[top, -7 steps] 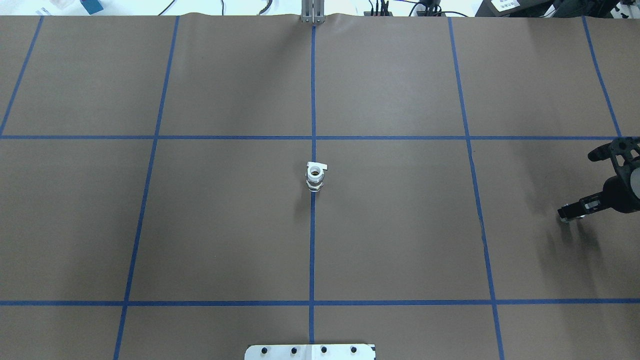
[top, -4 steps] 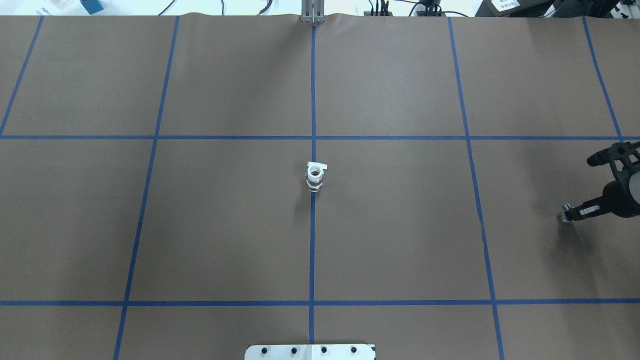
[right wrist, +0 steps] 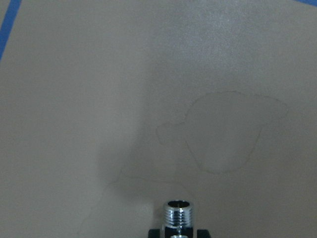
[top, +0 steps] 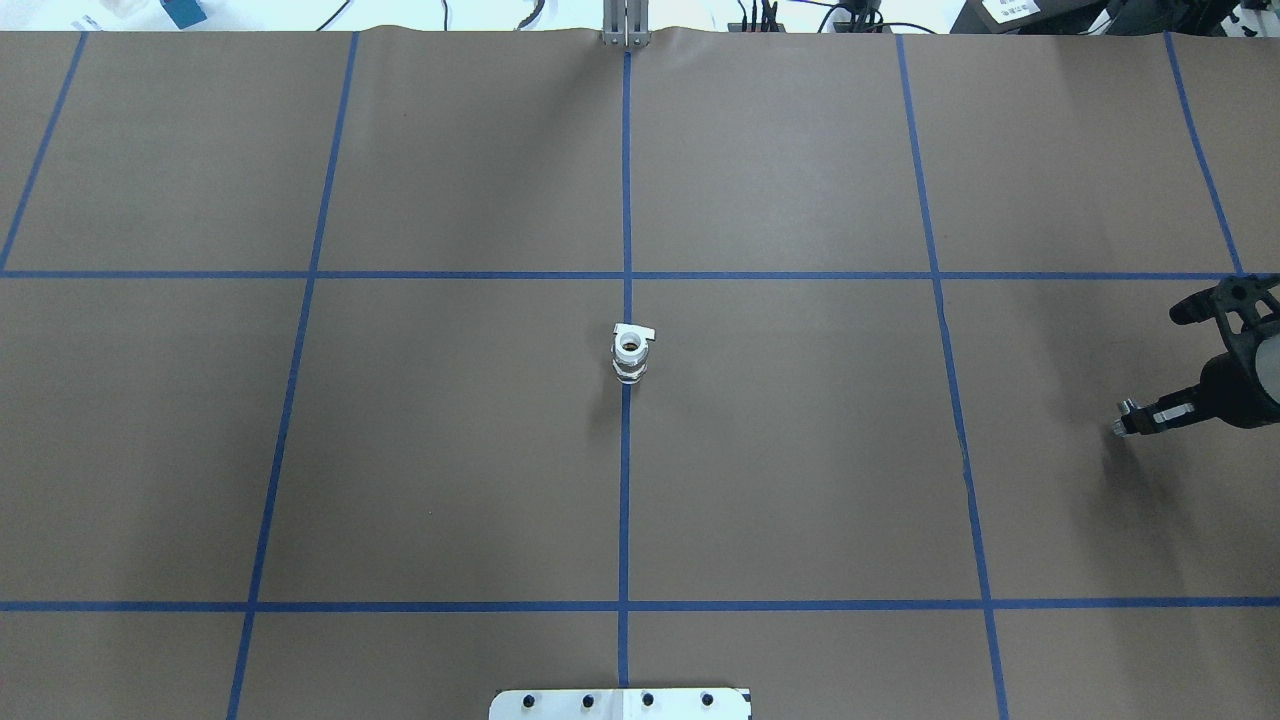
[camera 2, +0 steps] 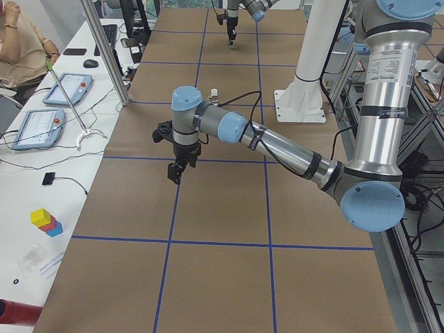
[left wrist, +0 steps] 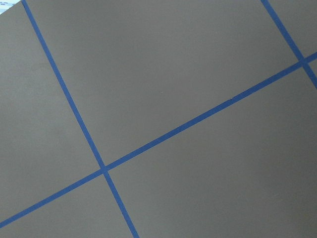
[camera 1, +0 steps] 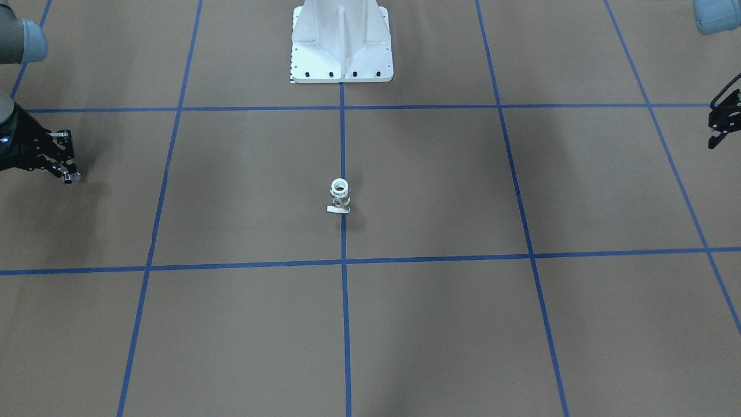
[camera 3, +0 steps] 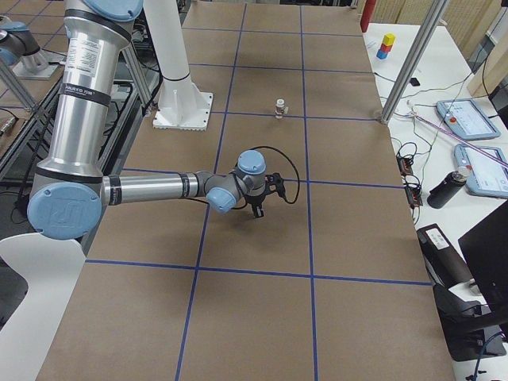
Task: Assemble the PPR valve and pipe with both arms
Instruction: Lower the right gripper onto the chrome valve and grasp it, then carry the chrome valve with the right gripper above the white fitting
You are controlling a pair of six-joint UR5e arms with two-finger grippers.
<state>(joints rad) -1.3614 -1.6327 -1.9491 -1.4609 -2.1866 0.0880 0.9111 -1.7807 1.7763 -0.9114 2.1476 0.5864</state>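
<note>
My right tool (top: 1128,422) is clamped on the pipe (right wrist: 179,213). Its fingers pinch the chrome body from both sides, and the threaded open end pokes out sideways from between them. My left tool (camera 2: 177,168) hangs over the desk's left part with nothing in it. Its fingers are apart.

The valve (top: 630,355) stands upright on the middle blue tape line (top: 624,500), white ring up and flat tab at its foot on the far side.

The label (camera 2: 383,69) on my left arm is too small to read.

My right tool sits close to the desk's right end, well apart from the valve, with bare brown paper between them. The white base (camera 1: 341,46) stands well in front of the valve.
</note>
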